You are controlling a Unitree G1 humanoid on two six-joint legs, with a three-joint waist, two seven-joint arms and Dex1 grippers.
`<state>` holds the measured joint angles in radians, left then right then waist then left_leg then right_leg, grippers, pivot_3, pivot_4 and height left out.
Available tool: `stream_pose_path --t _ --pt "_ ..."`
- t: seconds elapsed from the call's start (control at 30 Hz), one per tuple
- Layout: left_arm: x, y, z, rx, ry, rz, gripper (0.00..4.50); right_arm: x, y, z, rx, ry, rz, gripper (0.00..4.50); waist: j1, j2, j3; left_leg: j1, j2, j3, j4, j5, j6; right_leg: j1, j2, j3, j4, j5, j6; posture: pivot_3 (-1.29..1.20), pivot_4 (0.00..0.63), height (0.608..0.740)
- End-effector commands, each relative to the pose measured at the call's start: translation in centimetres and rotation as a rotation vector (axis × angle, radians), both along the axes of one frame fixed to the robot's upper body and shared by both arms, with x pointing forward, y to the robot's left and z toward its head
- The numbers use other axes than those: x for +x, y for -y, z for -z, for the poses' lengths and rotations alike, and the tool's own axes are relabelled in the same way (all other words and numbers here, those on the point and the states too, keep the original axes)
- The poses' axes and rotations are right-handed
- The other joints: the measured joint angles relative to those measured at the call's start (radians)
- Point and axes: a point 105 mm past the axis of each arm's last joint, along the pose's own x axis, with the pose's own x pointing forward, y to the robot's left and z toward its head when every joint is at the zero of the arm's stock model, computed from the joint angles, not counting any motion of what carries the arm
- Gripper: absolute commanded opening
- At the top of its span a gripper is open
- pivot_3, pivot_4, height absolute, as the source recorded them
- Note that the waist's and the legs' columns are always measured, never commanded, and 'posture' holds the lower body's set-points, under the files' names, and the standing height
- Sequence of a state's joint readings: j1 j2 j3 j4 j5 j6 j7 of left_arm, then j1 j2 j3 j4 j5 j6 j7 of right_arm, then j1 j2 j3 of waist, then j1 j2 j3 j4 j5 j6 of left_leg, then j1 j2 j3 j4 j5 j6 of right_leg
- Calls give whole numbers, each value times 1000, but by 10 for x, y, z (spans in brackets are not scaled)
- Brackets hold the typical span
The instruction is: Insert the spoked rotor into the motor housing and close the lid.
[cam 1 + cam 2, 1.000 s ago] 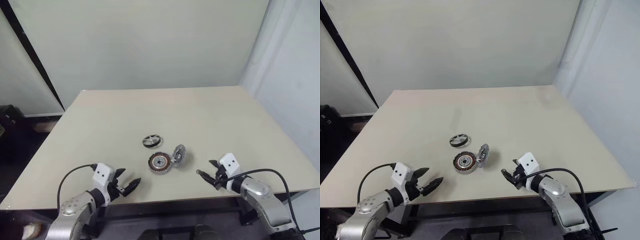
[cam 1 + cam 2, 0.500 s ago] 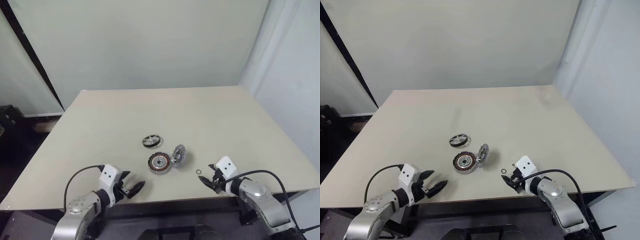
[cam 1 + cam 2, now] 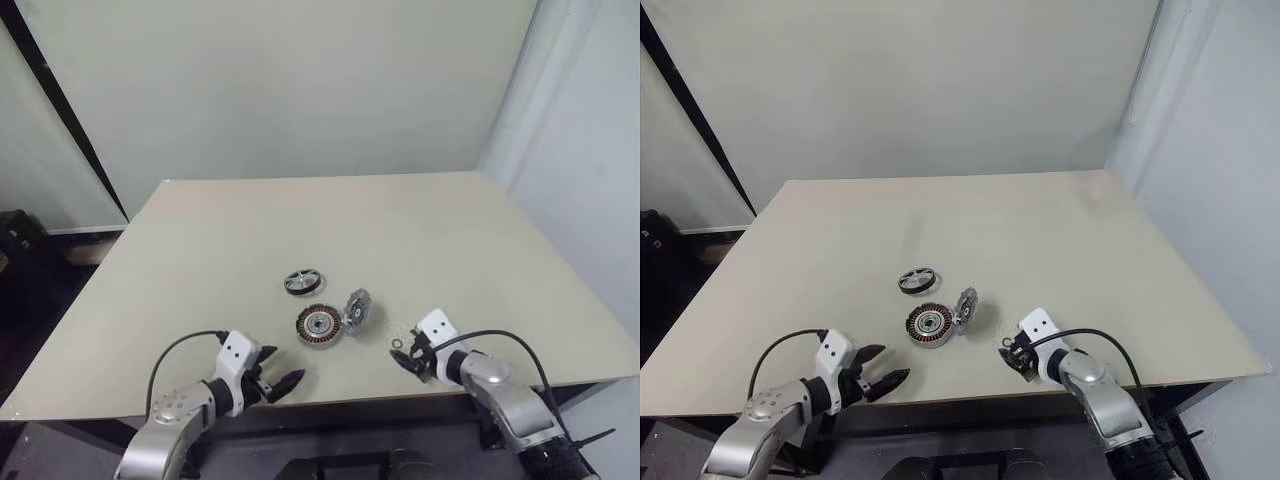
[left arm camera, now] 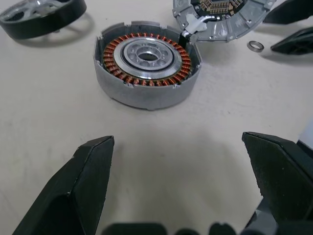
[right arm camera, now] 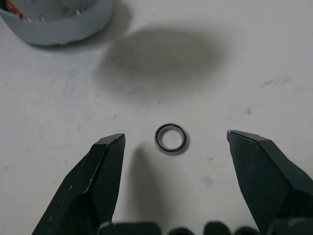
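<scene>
On the worktop (image 3: pixel 420 230), near the front edge, all three parts sit loose and unassembled. Spoked rotor (image 3: pixel 303 282) lies flat by itself, just behind the motor housing (image 3: pixel 319 325) and apart from it. Housing is open, copper windings and silvery centre exposed, nothing seated in it. Lid (image 3: pixel 358 305) stands tilted up at the housing's right rim, joined at what looks like a hinge, inner face showing in the left wrist view.

Left hand (image 3: pixel 281 385) is spread wide, empty, low over the worktop in front of the housing with the housing lined up between its fingers (image 4: pixel 88 188), not touching. Right hand (image 3: pixel 405 357) is also spread and empty, to the right of the lid. A small dark ring (image 5: pixel 170 139) lies on the worktop between its fingertips (image 5: pixel 105 171), no contact.

Progress, as I read it: nothing done yet. Rotor not picked, housing empty, lid up.

Left to do:
- grasp the rotor and drop it concentric into the housing
- fold the lid down over it until it seats

Unclear what the small ring is for; the right hand is framed on it rather than on the rotor, so it may go there first. Rotor is closer to the left hand's side, though the housing sits in between.
</scene>
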<state>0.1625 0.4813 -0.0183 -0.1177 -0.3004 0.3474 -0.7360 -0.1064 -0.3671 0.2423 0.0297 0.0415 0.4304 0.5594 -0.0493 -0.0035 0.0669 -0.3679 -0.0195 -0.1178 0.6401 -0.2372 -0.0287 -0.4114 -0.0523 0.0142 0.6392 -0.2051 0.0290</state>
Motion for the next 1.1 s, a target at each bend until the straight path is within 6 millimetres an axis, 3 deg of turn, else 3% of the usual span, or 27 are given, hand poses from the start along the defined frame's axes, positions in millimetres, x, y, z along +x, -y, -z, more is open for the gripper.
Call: stream_pose_path --t 0.03,0.17,0.23,0.47,0.5,0.8,1.1 --pt "5 -1 -7 18 38 17 4487 7 -5 -7 0 34 -10 3622 0 0 0 0 0 0 0 0 0 0 0 0 0 0 0 0 0 740" --pt "6 -1 -8 21 43 14 4487 8 -6 -4 -4 27 -9 3622 0 0 0 0 0 0 -1 0 1 0 0 0 0 0 0 0 0 740" --pt "6 -1 -9 22 45 14 4500 8 -6 -2 -8 22 -7 3250 0 0 0 0 0 0 -1 0 0 0 0 0 0 0 0 0 0 740" --pt "8 -1 -10 23 52 11 4500 6 -7 0 -2 9 -6 913 0 0 0 0 0 0 1 -1 -1 1 0 0 0 0 0 0 0 740" --pt "8 -1 -10 23 53 11 4500 6 -7 0 -3 7 -6 801 0 0 0 0 0 0 1 -1 -1 1 0 0 0 0 0 0 0 740" --pt "10 -1 -12 20 61 10 4500 7 -5 -6 7 16 6 802 0 0 0 1 0 0 1 -1 -1 1 0 0 0 0 0 0 0 740" --pt "17 -15 -18 33 81 -31 4500 -22 -8 -43 -35 -47 -162 802 0 0 0 0 0 0 0 -1 -1 0 0 0 0 0 0 0 0 740"
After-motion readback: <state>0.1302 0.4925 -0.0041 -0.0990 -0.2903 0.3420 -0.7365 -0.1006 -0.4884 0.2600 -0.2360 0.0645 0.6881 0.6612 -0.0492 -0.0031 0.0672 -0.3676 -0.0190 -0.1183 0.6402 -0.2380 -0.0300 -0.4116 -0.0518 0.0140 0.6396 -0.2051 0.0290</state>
